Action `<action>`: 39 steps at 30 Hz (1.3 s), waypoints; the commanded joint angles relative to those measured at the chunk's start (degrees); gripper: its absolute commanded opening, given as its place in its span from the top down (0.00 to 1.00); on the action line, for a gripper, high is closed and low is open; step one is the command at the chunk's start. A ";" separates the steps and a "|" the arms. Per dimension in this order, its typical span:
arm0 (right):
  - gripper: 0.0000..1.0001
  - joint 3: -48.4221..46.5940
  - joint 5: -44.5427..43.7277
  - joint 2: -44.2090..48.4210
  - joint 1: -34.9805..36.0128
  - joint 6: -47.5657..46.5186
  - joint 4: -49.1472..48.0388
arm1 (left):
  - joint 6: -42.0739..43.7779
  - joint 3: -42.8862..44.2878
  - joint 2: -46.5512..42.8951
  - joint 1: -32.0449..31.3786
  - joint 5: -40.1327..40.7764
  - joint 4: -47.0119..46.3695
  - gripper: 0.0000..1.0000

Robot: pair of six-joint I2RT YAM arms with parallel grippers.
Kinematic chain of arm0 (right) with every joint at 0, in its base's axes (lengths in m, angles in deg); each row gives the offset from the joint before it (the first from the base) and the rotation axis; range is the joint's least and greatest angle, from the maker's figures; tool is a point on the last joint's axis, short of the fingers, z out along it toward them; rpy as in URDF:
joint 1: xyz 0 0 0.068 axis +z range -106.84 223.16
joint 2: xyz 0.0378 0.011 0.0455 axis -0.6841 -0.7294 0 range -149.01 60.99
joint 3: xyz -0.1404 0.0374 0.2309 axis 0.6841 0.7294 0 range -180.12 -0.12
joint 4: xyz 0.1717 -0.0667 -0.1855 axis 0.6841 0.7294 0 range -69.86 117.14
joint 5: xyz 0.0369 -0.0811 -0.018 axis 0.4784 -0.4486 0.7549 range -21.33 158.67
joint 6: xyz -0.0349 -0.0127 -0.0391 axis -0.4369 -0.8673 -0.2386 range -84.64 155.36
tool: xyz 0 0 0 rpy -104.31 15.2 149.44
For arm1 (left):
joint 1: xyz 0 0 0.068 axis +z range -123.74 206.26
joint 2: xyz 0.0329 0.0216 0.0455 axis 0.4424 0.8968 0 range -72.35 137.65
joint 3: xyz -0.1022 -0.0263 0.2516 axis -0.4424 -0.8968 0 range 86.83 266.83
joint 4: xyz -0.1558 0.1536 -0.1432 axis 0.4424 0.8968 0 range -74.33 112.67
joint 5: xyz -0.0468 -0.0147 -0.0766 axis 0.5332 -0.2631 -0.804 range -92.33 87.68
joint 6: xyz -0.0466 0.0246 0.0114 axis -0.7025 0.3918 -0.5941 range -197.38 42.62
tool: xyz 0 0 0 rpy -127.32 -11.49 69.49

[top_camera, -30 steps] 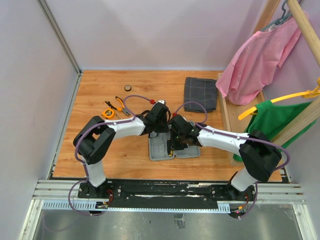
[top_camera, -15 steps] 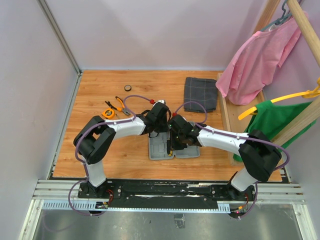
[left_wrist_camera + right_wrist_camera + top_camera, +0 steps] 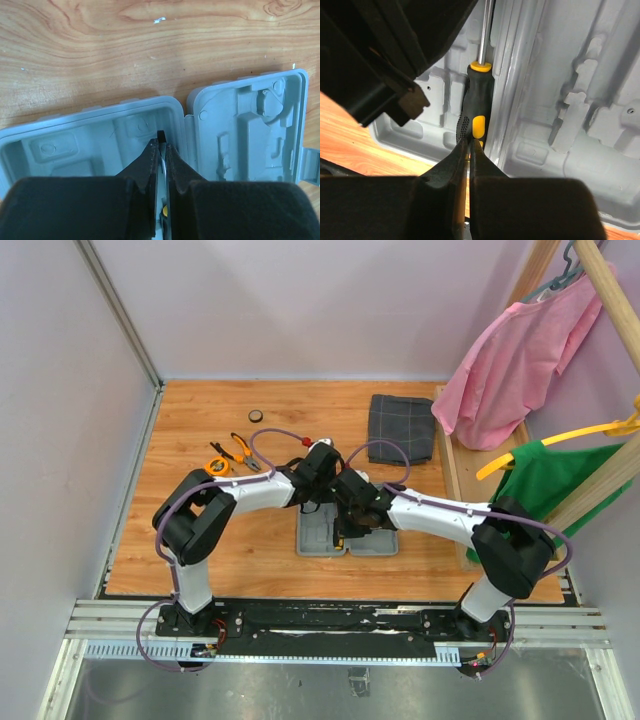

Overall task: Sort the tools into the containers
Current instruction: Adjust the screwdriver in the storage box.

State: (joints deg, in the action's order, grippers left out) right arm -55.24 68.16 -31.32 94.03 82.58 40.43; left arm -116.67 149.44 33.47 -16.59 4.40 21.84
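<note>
Screwdriver (image 3: pixel 472 107) in grey case (image 3: pixel 280 100), left tool (image 3: pixel 161 143) pinching half-hidden shaft, right tool (image 3: pixel 468 144) closed at handle, grip unclr

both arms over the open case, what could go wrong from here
The left fingers pinch the screwdriver by its thin shaft, so it may swivel. It lies beside the case hinge, perhaps not seated in a recess. The right fingers, shut at its handle, crowd the left ones and could bump them.

text: none legible | labels, brands: none | numbers, signs: none
</note>
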 commanded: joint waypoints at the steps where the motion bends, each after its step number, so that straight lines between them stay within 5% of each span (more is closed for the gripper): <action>1: 0.99 3.11 -6.25 -7.08 0.98 0.23 9.69 | 2.15 -1.93 6.36 -0.16 3.05 9.93 1.00; 39: 0.99 7.67 -8.80 -14.00 -0.06 2.65 9.90 | 7.81 0.08 26.18 -4.95 3.34 22.95 1.00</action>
State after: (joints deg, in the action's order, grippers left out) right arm -55.87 63.06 -34.12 93.84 86.40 39.08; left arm -111.27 157.29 41.77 -19.41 7.72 23.85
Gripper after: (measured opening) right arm 0.022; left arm 0.084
